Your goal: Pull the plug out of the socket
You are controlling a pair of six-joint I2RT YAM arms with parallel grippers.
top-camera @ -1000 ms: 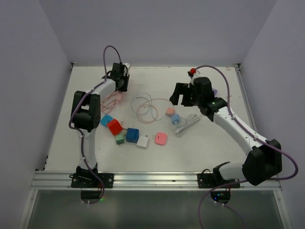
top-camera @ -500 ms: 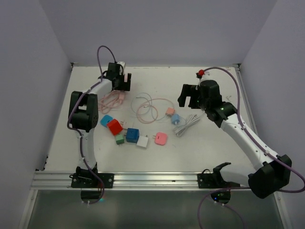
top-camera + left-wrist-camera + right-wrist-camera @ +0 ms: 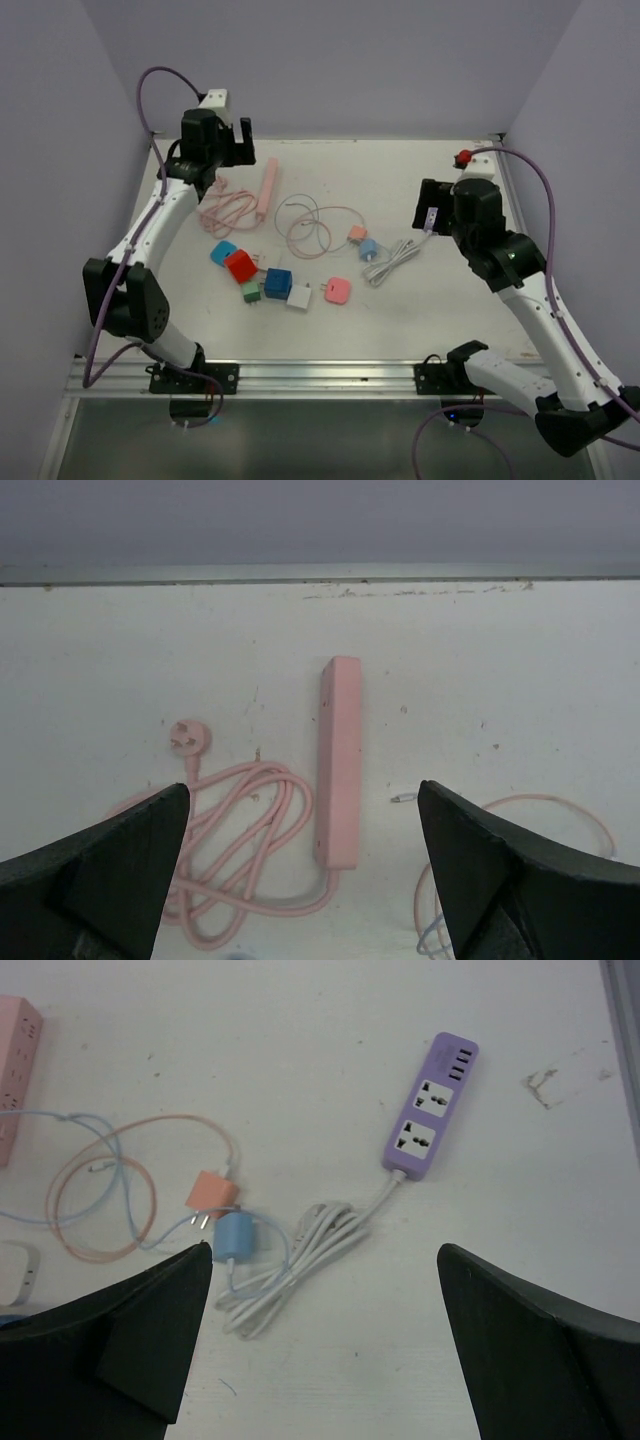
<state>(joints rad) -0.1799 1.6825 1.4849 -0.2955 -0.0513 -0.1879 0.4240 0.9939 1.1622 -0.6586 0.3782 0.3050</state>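
Pale lavender walls (image 3: 350, 60) close in a white table (image 3: 450, 300). My left gripper (image 3: 228, 135) hangs high with its fingers spread wide and nothing between them. Directly beneath it, framed between the two fingers in the wrist view, lies the pink power strip (image 3: 340, 760). Its cord (image 3: 245, 845) is coiled toward my left finger.

My right gripper (image 3: 432, 208) is also spread and empty, held up and looking down. The purple power strip (image 3: 430, 1120) lies beyond its right finger with both sockets bare, and its white cable (image 3: 300, 1260) is bundled below the middle of that view. Nearer the left finger, the orange charger (image 3: 213, 1192) and blue charger (image 3: 237, 1236) lie loose with prongs exposed. A cluster of coloured adapters (image 3: 278, 283) sits well off toward the table's middle.

I see no plug seated in either strip, so I judge the pulling done. Both arms are held high and open to keep clear and survey the result.

A second ago my left gripper was low at the far left of the table, right over the pink strip. Now it has lifted and drawn back toward the wall, leaving the strip flat and uncovered. My right gripper has swung from the table's middle out to the right and risen.
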